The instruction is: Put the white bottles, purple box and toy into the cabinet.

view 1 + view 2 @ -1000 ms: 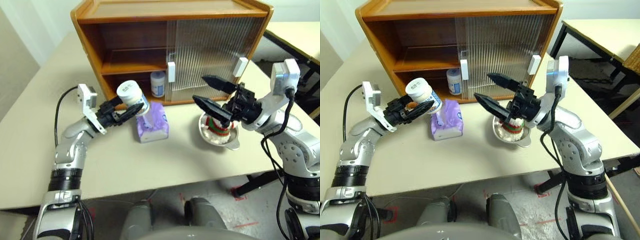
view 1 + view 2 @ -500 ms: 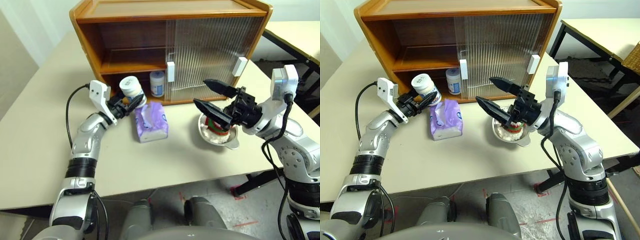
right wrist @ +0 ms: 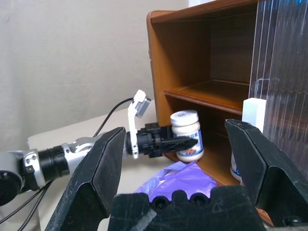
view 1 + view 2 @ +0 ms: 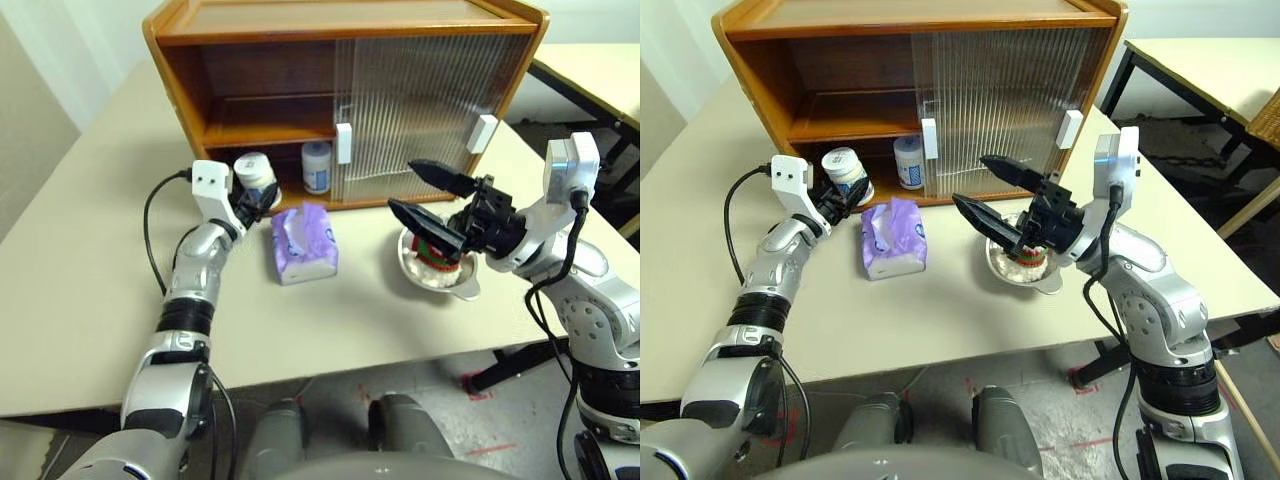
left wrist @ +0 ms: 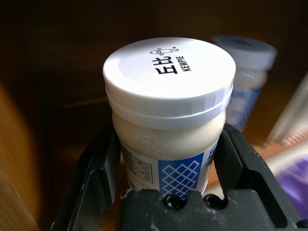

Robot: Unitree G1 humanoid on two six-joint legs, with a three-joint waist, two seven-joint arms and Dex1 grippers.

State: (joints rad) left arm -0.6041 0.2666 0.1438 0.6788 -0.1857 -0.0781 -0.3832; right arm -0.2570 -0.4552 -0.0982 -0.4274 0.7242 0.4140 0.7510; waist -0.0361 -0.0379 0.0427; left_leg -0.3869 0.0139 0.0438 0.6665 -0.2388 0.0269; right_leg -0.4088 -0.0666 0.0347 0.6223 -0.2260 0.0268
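Two grippers are in view. The left gripper [image 4: 262, 196] is closed on a white bottle [image 4: 254, 176], its black fingers [image 5: 98, 169] pressed against opposite sides of the jar's body below the lid. The bottle stands roughly upright in the grip, long axis near vertical, white lid on top and blue-printed label facing the wrist. It is held at the open left front of the cabinet [image 4: 190, 90], at the mouth of the lower compartment; whether its base touches the cabinet floor cannot be told.

A second white bottle [image 4: 316, 166] stands upright inside that lower compartment, just beside the edge of the ribbed sliding door [image 4: 420, 90], lid up.

The right gripper [image 4: 428, 196] has its jaws spread wide and grips nothing. It hangs above the steel bowl [image 4: 440, 275], apart from it, pointing toward the cabinet.

The toy [image 4: 432, 254] sits in the bowl, partly hidden by the right gripper; its orientation cannot be told.

The purple box [image 4: 303, 243] lies flat on the table [image 4: 80, 300] before the cabinet, between the two grippers, slit and white tissue upward, long axis running toward the cabinet front.
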